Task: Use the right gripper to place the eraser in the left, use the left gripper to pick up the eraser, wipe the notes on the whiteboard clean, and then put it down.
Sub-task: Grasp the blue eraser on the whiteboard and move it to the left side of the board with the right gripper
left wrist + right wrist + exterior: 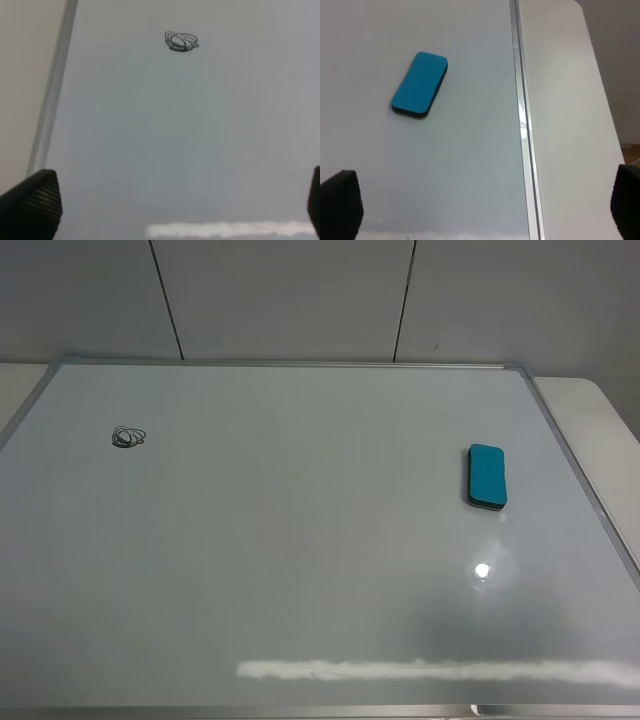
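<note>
Eraser (487, 477): flat on whiteboard (300, 540), right of frame centre, untouched.
Notes (128, 437): upper left.
Right gripper (482, 205): spread wide, empty; best lowered squarely across the eraser's narrow sides.
Left gripper (172, 202): spread wide, empty.

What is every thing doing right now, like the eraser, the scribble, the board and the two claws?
eraser: lying flat on the whiteboard, felt side down, not held.
notes: not wiped yet.
whiteboard: lying flat, marked only by the notes.
left gripper: open, empty, above the board.
right gripper: open, empty, above the board.
</note>
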Motion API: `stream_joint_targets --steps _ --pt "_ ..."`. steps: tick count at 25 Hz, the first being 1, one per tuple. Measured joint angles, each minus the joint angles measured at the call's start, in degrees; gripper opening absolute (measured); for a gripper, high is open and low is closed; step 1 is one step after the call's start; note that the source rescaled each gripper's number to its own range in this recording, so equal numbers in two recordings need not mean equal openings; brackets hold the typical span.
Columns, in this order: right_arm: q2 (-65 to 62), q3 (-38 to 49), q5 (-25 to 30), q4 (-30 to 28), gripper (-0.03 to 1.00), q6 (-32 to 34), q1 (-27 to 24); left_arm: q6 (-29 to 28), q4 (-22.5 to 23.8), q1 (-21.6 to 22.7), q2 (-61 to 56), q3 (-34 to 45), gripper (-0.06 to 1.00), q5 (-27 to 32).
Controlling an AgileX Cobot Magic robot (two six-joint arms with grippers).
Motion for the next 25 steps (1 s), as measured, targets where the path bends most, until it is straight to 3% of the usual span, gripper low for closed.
stream_joint_targets --steps 19,25 --pt "0.06 -0.19 -0.04 0.0 1.0 0.0 0.0 0.0 0.0 0.0 0.0 0.0 1.0 0.0" --pt "10.51 -5.75 -0.68 0.0 1.0 0.26 0.56 0.0 0.0 0.0 0.0 0.0 1.0 0.0"
